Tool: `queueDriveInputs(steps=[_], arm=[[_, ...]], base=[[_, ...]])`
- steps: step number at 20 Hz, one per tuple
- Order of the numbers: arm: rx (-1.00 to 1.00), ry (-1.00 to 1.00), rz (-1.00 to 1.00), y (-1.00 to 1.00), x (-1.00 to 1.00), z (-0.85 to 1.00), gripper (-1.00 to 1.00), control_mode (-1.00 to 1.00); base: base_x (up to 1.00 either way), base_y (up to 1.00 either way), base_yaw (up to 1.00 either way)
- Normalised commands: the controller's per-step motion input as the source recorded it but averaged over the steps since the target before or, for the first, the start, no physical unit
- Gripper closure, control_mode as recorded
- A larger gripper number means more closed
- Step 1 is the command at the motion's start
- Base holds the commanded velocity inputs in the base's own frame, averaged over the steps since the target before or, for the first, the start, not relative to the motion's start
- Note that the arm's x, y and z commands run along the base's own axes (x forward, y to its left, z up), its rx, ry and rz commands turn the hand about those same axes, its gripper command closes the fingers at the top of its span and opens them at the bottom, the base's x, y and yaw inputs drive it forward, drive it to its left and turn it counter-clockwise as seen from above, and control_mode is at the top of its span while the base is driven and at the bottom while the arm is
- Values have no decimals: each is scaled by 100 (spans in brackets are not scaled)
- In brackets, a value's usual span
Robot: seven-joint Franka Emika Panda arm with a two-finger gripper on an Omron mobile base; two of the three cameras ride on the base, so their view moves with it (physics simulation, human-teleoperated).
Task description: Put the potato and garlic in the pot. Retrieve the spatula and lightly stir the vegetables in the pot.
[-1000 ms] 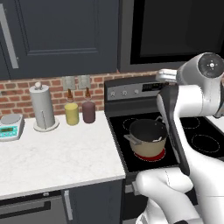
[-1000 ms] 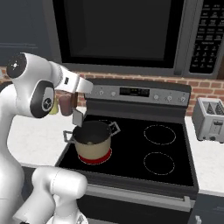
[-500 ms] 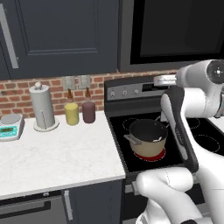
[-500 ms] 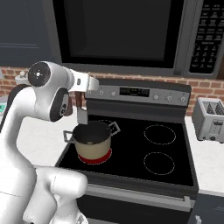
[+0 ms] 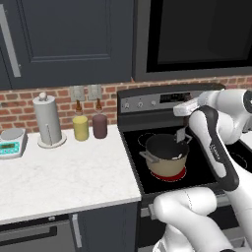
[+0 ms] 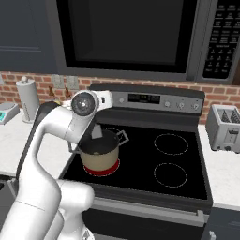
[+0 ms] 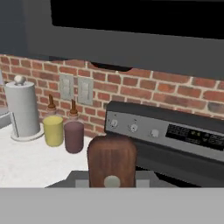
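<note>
Jaws clamped tight on brown wooden flat-bladed spatula (image 7: 111,161), handle end sticking up just past fingertips. Short tan-beige pot with grey loop handles (image 5: 167,156) right below gripper (image 5: 183,136) on red-glowing burner. Spatula probably light, stiff, bit slick, so best pinched low on handle. Potato and garlic hidden in dark pot interior, honestly can't make them out.

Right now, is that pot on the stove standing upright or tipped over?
Upright. The pot sits flat on the glowing red burner, its dark mouth facing up.
</note>
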Motion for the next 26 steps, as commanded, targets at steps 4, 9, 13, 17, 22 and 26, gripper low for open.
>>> queueDriveInputs(steps=[4, 9, 13, 17, 22, 26], arm=[[-5, 0, 20, 0, 31, -39, 100, -100], [-7, 0, 16, 17, 35, -29, 100, -100], [-4, 1, 10, 16, 45, -34, 100, -100], [-1, 2, 6, 2, 41, -36, 100, -100], [0, 2, 5, 0, 34, -41, 100, -100], [0, 5, 2, 0, 28, -46, 100, -100]], base=[[0, 0, 0], [0, 0, 0], [0, 0, 0], [0, 0, 0], [0, 0, 0], [0, 0, 0]])
